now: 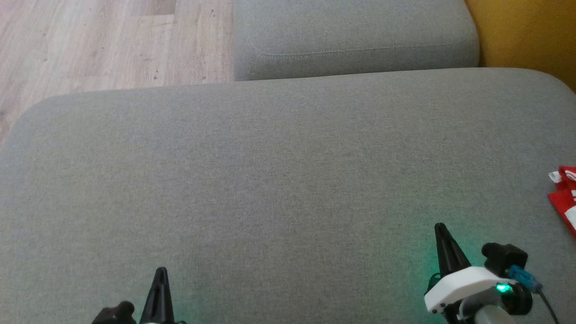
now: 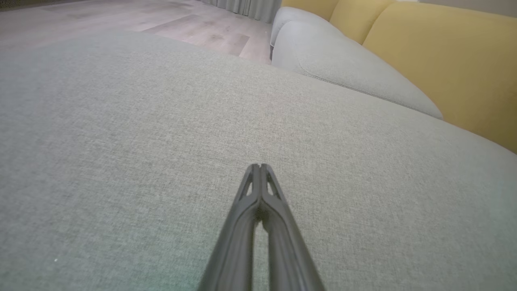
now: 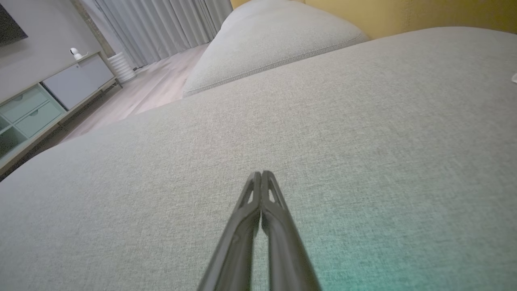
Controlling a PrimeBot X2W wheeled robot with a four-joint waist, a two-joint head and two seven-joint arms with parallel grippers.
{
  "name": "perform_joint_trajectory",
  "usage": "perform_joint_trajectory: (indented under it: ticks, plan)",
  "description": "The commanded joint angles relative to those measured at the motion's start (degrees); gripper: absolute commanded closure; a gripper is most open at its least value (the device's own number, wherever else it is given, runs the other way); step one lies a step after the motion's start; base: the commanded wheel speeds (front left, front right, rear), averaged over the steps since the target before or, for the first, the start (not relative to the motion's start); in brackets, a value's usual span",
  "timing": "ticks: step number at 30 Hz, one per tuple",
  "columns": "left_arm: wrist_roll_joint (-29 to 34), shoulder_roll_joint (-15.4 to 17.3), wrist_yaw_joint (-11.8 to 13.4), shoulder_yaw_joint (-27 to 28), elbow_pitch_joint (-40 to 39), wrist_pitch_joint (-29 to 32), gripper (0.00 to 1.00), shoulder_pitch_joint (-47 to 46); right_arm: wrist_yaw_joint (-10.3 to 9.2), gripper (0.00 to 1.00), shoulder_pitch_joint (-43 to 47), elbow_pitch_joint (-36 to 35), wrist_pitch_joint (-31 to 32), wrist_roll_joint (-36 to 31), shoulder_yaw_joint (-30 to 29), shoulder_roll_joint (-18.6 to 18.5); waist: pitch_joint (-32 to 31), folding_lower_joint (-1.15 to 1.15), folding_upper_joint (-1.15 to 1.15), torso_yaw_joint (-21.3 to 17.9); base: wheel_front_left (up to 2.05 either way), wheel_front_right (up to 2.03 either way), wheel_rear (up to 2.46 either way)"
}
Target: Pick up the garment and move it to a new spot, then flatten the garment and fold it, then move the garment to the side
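Above the grey cushion, left fingers and right fingers are each pressed together, red garment far right.

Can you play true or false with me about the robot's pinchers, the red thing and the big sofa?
1. The left gripper is closed with nothing between its fingers. True.
2. The right gripper is holding the red and white garment. False: it is closed on nothing, and the garment lies apart from it, off to its right.
3. The red and white garment lies in the middle of the grey fabric sofa cushion. False: it lies at the cushion's right side, partly cut off by the edge of the head view.
4. Beyond the cushion there is a pale wooden floor. True.
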Motion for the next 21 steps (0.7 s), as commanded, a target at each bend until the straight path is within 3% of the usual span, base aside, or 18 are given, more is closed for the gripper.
perform_joint_trajectory:
  ticks: [1, 21]
  plan:
    - [-1.49, 0.01, -0.37, 1.13, -1.95, 0.25, 1.0, -2.6, -0.01, 1.0, -2.49, -2.34, 0.32, 1.75, -0.49, -0.09, 0.02, 0.0, 0.0, 0.0, 0.0, 0.0, 0.0]
    - [-13.73, 0.03, -1.36, 3.34, -3.38, 3.51, 1.0, -4.09, -0.01, 1.0, -2.23, -5.64, 3.55, 14.79, -2.29, -0.1, 0.16, 0.0, 0.0, -0.08, 0.0, 0.0, 0.0]
